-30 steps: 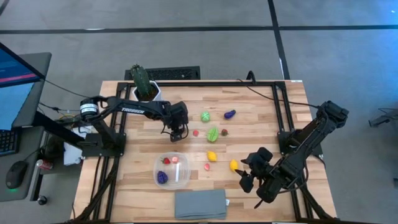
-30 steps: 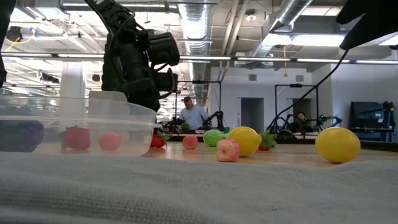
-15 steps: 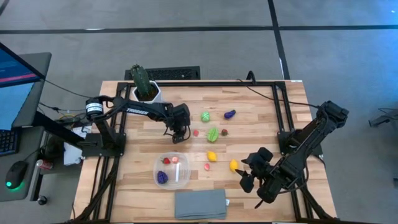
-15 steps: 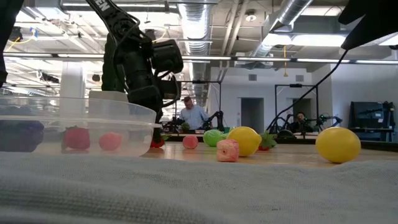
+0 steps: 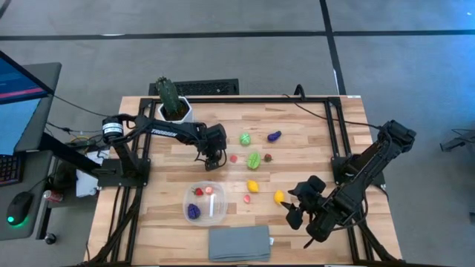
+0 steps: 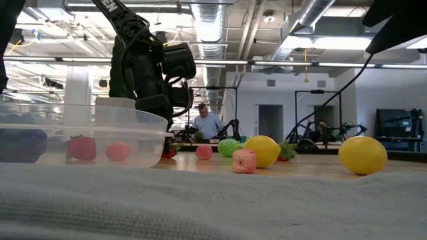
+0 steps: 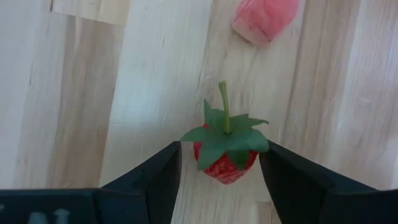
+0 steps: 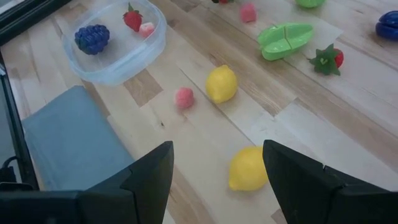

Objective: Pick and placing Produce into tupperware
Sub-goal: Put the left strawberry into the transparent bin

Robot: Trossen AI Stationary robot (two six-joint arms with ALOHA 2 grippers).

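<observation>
My left gripper (image 7: 219, 147) is open and points down at the table's middle (image 5: 212, 159). Its fingers stand on either side of a red toy strawberry with green leaves (image 7: 225, 155), which lies on the wood. The clear tupperware (image 5: 205, 202) sits near the table's near edge and holds a purple berry (image 8: 92, 37), a strawberry and a pink piece. Other produce lies on the table to its right: green pieces (image 5: 254, 159), a purple one (image 5: 274, 136), two yellow ones (image 5: 279, 196) and pink bits. My right gripper (image 8: 217, 144) waits open above the near right corner (image 5: 295, 213).
A folded grey cloth (image 5: 239, 242) lies at the near edge in front of the tupperware. A green cactus in a white pot (image 5: 171, 100) stands at the far left. A small pink piece (image 7: 264, 18) lies just beyond the strawberry. People show in the room behind (image 6: 203, 123).
My left gripper has sunk a little toward the table over the strawberry, then kept still. The produce and the tupperware have stayed where they were.
</observation>
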